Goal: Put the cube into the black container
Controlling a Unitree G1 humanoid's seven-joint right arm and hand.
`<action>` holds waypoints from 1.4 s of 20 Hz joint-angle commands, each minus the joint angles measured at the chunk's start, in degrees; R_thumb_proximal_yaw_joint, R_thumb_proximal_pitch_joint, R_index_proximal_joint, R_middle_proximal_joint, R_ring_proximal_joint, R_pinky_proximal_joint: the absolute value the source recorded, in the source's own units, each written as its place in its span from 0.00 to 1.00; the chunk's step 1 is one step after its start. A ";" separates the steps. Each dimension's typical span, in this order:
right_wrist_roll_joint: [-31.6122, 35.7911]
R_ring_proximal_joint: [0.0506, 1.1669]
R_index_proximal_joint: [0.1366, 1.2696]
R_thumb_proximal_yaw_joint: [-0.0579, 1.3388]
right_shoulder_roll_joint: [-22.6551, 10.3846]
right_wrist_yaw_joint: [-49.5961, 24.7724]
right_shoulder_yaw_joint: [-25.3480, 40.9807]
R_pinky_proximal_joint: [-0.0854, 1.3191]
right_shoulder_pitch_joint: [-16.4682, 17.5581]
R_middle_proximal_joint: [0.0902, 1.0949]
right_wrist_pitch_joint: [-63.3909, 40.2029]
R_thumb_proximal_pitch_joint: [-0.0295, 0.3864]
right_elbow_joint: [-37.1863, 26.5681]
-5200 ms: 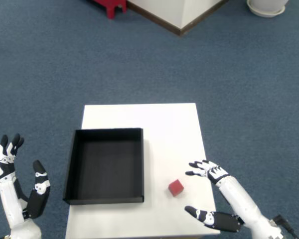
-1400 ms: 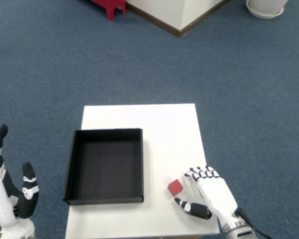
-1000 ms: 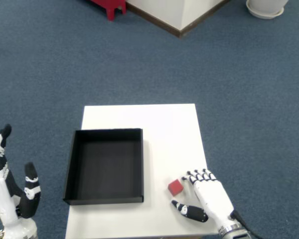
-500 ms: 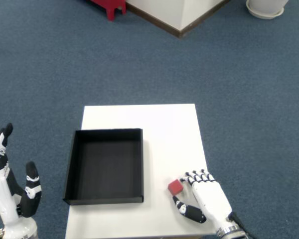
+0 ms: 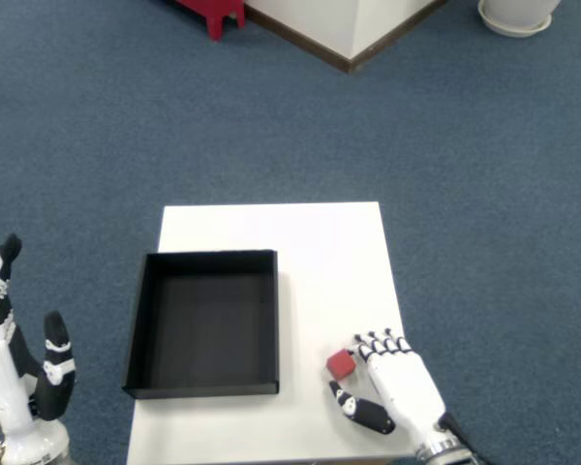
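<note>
A small red cube (image 5: 340, 364) lies on the white table (image 5: 320, 252), to the right of the black container (image 5: 205, 322), a shallow square tray with nothing in it. My right hand (image 5: 389, 382) rests palm-down just right of the cube. Its fingertips (image 5: 362, 345) curl at the cube's right top edge and the thumb (image 5: 353, 410) reaches under the cube's near side. The fingers look to touch the cube, but it still sits on the table. The left hand (image 5: 19, 358) is raised, open, off the table's left side.
Blue carpet surrounds the small table. A white cabinet corner with a brown base (image 5: 349, 39) and a red object (image 5: 213, 14) stand far behind. A white round base (image 5: 518, 14) sits at the top right.
My right hand has slid left toward the cube, with the thumb drawing in closer beneath it. The cube has stayed in place. The left hand shifted only slightly.
</note>
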 commanded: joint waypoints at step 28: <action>-0.10 0.16 0.87 0.87 -0.28 -1.31 2.86 0.09 0.11 0.22 4.37 0.63 -0.16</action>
